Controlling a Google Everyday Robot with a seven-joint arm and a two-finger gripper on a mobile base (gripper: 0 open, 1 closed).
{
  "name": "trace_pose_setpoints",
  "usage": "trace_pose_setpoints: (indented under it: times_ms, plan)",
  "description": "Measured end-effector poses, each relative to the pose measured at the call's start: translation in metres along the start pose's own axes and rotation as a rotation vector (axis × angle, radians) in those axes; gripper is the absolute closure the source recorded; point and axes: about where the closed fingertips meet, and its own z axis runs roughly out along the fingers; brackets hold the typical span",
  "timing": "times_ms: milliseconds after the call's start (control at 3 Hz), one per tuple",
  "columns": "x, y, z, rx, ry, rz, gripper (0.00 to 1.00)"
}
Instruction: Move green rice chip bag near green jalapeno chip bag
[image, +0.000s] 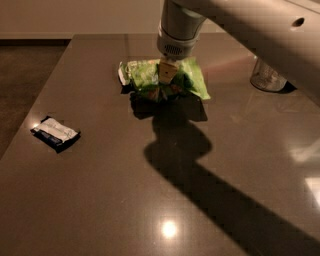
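Observation:
My gripper (167, 80) comes down from the top of the camera view at the far middle of the dark table (100, 200). It is open over the green rice chip bag (194, 80), a lime-green pouch crumpled just above the table, with its shadow underneath. The green jalapeno chip bag (136, 75), smaller with a white left edge, lies right against the pouch's left side. The two bags overlap under the gripper, and I cannot tell where one ends. A reddish patch shows low between them.
A small black-and-white packet (56, 133) lies near the table's left edge. A clear glass container (266, 76) stands at the far right, partly behind my arm. The arm's shadow runs across the middle toward the near right.

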Motion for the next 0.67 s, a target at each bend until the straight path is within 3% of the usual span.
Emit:
trace_pose_setpoints:
  times_ms: [333, 667]
  plan:
    - [-0.0002, 0.0005, 0.0002, 0.000, 0.000, -0.001, 0.00]
    - [-0.0002, 0.0005, 0.0002, 0.000, 0.000, -0.001, 0.00]
